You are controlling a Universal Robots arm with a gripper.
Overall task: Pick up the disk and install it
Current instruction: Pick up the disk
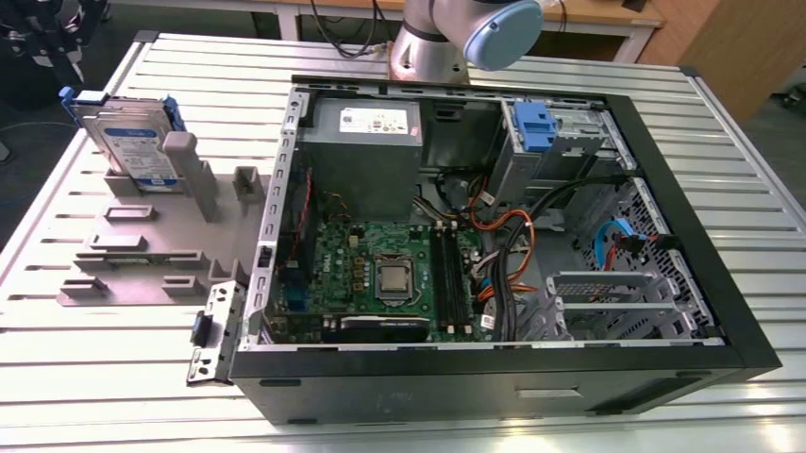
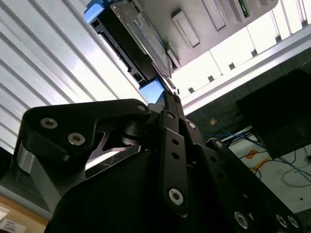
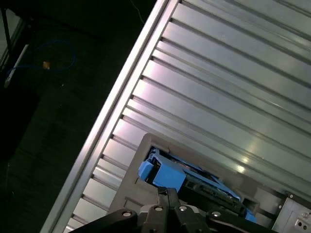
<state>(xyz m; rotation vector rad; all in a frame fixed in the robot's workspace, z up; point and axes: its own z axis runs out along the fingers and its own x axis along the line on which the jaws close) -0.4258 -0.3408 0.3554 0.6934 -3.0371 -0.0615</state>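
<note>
On the slatted metal table [image 1: 75,377], towards the exterior view's left, the disk [image 1: 126,137] stands on edge in a slot of a grey holder [image 1: 139,255]. It is well apart from the open computer case [image 1: 504,377]. Its broad labelled face is turned towards the exterior camera, and the blue carrier shows along its upper edge. Its long axis seems to run upward from the holder with a slight backward lean, though the steep angle makes that hard to judge. A grey post of the holder rises just beside the disk on the case side.

Inside the case lie the green motherboard [image 1: 377,269] and a grey power supply [image 1: 365,142], with a blue latch piece [image 1: 535,127] in the bay at the far corner. The arm [image 1: 454,38] rises behind the case.

In both wrist views the gripper [image 2: 167,99] [image 3: 167,193] points towards the disk [image 2: 136,36] [image 3: 167,175]. Its fingertips are pressed together, with nothing pinched between them. They sit close to the blue corner of the carrier, and whether they touch it cannot be told.
</note>
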